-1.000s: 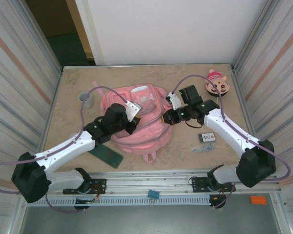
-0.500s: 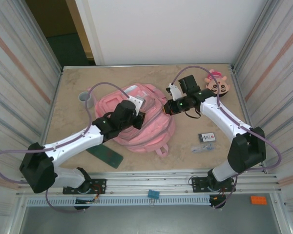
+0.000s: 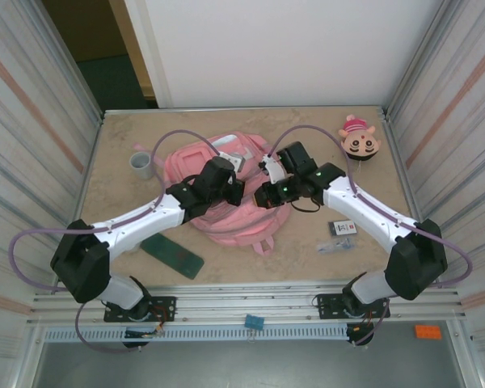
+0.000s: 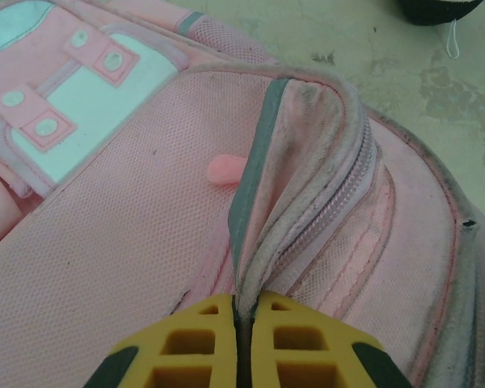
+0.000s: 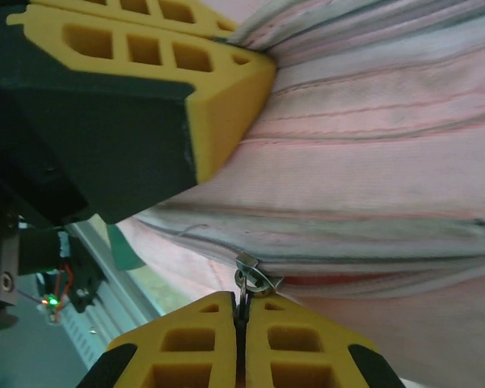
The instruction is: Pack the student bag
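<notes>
The student bag (image 3: pixel 241 225), a big pink backpack, lies in the middle of the table. My left gripper (image 3: pixel 236 191) is over its centre, shut on a raised fold of pink fabric beside a zip. In the left wrist view the fold (image 4: pixel 263 242) runs up from between the fingers of that gripper (image 4: pixel 244 301). My right gripper (image 3: pixel 259 195) is close beside it on the right. In the right wrist view the gripper (image 5: pixel 242 303) is shut on a metal zipper pull (image 5: pixel 255 279) of the bag (image 5: pixel 388 121), with the left fingers (image 5: pixel 218 105) just above.
A pink-and-tan plush (image 3: pixel 359 143) lies at the back right. A grey cup (image 3: pixel 141 165) stands left of the bag. A dark green flat book (image 3: pixel 172 255) lies at the front left, and a small card (image 3: pixel 343 228) with a clear item (image 3: pixel 333 245) lies to the right. Ribbed walls flank the table.
The left gripper has moved right and farther back with the fabric. The right gripper has moved left toward it. The bag has bunched up and shifted slightly back.
</notes>
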`<action>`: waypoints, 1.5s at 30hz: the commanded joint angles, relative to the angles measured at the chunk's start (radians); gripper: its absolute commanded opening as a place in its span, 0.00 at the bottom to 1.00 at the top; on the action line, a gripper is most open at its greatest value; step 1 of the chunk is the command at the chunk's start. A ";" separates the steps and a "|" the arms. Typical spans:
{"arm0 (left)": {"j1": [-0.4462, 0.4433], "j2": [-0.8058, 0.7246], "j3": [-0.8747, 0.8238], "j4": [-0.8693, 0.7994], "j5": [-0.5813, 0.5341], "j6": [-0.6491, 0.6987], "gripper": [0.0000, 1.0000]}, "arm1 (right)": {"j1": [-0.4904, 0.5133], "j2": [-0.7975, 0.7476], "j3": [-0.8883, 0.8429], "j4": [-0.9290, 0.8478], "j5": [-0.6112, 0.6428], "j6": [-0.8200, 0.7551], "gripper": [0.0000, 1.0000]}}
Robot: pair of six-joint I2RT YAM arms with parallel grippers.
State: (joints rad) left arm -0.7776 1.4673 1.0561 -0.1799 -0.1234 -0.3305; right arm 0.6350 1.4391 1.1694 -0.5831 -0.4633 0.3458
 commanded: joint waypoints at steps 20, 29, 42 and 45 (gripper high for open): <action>0.213 -0.102 -0.096 0.230 0.704 0.506 0.00 | -0.180 -0.208 -0.287 0.409 -0.162 0.643 0.56; 0.246 -0.102 -0.105 0.249 0.832 0.575 0.00 | -0.164 -0.154 -0.318 0.587 -0.065 0.864 0.57; 0.246 -0.102 -0.057 0.108 0.838 0.729 0.00 | -0.087 -0.037 -0.245 0.683 0.023 0.959 0.67; 0.245 -0.108 -0.051 0.044 0.816 0.786 0.00 | -0.086 -0.024 -0.247 0.715 0.054 0.988 0.46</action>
State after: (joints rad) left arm -0.5293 1.4136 0.9527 -0.1059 0.6281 0.3527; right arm 0.5449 1.4040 0.8883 0.0582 -0.4637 1.2907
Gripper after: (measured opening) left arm 0.068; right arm 0.520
